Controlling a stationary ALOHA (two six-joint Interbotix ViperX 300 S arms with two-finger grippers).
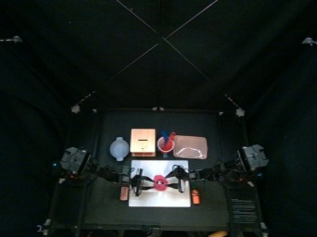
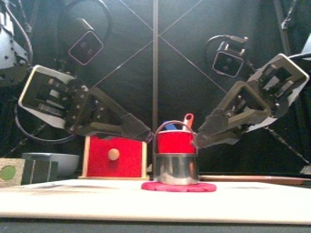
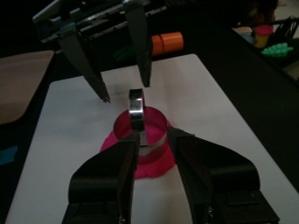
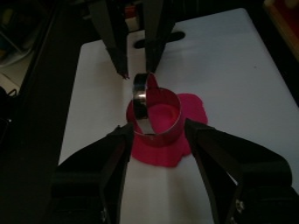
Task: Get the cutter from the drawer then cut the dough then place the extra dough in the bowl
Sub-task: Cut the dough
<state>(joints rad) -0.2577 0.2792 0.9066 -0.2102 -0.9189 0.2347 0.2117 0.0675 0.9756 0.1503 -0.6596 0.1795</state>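
On my bench [image 1: 229, 130], the white board [image 1: 161, 200] carries dough [image 2: 179, 187] and cutter [image 2: 177, 168]. The left tool [image 3: 152, 140] and right tool [image 4: 158, 129] gape wide, with black curtains [image 1: 158, 56] behind.

Cutter [image 4: 149, 112] on pink dough [image 4: 176, 155], white board [image 4: 233, 70], R gripper [image 4: 159, 128] jaws apart by it

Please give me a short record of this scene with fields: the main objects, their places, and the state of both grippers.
cutter: stands on the dough
dough: pink, flat, on the white cutting board
left gripper: open, a jaw at each side of the cutter
right gripper: open, facing it across the cutter
wooden box: behind the board
bowl: left of the box
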